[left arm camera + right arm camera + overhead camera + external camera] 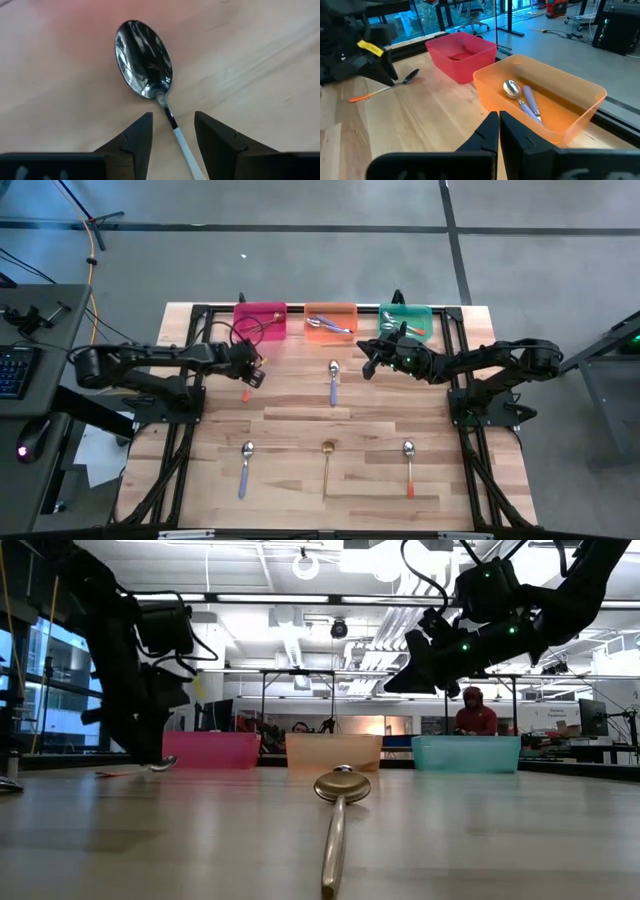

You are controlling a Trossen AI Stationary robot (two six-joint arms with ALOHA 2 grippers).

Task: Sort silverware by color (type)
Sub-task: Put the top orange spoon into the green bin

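An orange-handled spoon (385,89) lies flat on the table in front of the pink bin (260,320), with its silver bowl (144,59) toward that bin. My left gripper (172,119) is low over it and open, one finger on each side of the handle just behind the bowl, with a gap on both sides. My right gripper (499,120) is shut and holds nothing. It hovers above the table in front of the orange bin (330,320) and the teal bin (408,318). A purple-handled spoon (522,97) lies in the orange bin.
Several more spoons lie on the table: a purple-handled spoon (333,381) at the centre, and near the front edge another purple-handled one (245,467), a gold one (327,465) and an orange-handled one (409,466). The teal bin holds silverware, partly hidden by my right arm. The bins line the far edge.
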